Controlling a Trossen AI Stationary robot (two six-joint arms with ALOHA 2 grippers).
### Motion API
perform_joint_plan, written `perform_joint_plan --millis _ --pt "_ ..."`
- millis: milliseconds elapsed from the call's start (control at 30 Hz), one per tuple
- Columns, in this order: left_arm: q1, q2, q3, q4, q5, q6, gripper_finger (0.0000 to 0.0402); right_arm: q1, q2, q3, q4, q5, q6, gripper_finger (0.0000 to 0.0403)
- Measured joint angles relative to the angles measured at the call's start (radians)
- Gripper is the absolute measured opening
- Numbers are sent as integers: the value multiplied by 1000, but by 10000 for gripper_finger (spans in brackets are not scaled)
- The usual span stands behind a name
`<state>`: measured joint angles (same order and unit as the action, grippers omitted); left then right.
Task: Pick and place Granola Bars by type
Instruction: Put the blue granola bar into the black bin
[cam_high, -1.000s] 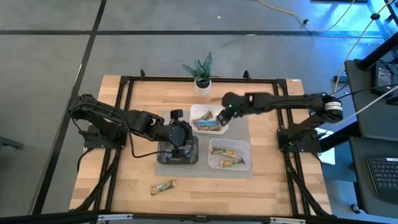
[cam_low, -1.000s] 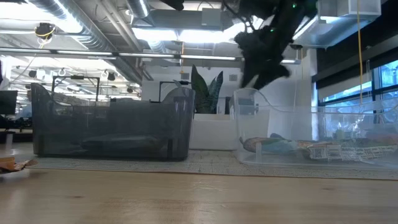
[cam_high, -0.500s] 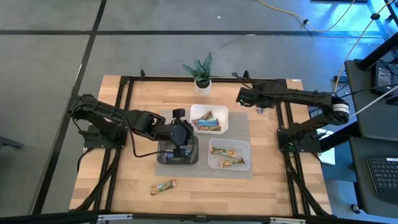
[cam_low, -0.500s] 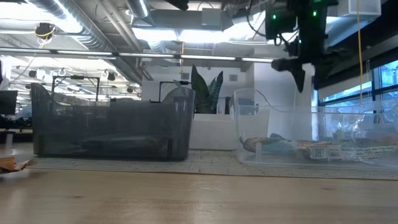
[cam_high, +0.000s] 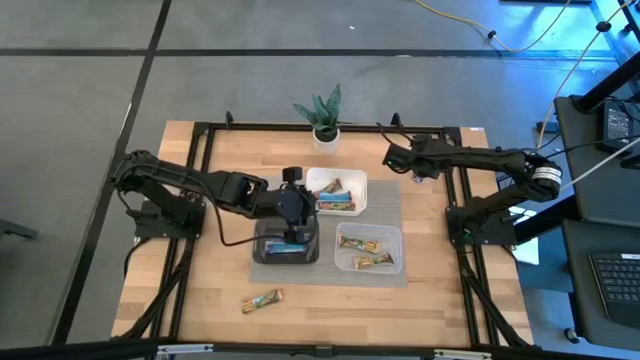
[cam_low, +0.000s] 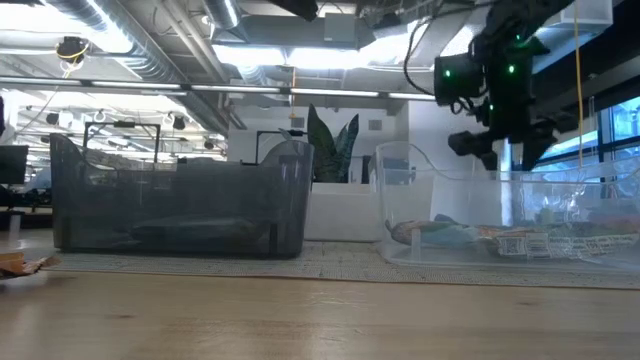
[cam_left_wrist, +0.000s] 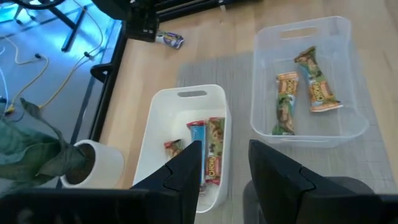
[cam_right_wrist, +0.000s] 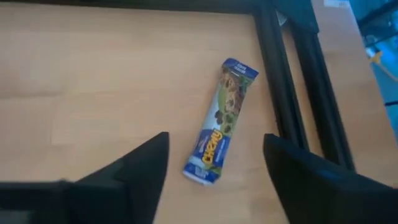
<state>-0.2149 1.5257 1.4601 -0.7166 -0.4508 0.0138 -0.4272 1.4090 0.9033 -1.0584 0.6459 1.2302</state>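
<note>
Right gripper (cam_right_wrist: 214, 180) sits w/ fingers spread apart, empty, above a blue Chewy granola bar (cam_right_wrist: 221, 121) lying flat on bare wood beside the black table frame (cam_right_wrist: 283, 93). Left gripper (cam_left_wrist: 224, 174) also parted, empty, over the dark tray (cam_high: 287, 244). White tray (cam_left_wrist: 155, 149) holds blue and red bars; clear tray (cam_left_wrist: 348, 87) holds green-and-tan bars. One more green-and-tan bar (cam_high: 262, 300) lies at table front.

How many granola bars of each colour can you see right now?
Blue bars: 3, one in the white tray, one in the dark tray, one loose by the right gripper
Green-and-tan bars: 3, two in the clear tray, one loose
Red/brown bars: 2, white tray
Total: 8.
</note>
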Motion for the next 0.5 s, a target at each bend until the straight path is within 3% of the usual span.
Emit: perform_joint_plan --millis 200,367,500 --pt "31 0 0 1 11 1 126 -41 0 -94 157 -1 0 319" --pt "73 0 0 8 10 38 126 -57 0 -179 335 -4 10 327" --pt "104 0 0 9 12 26 126 -83 0 -237 358 -4 72 328"
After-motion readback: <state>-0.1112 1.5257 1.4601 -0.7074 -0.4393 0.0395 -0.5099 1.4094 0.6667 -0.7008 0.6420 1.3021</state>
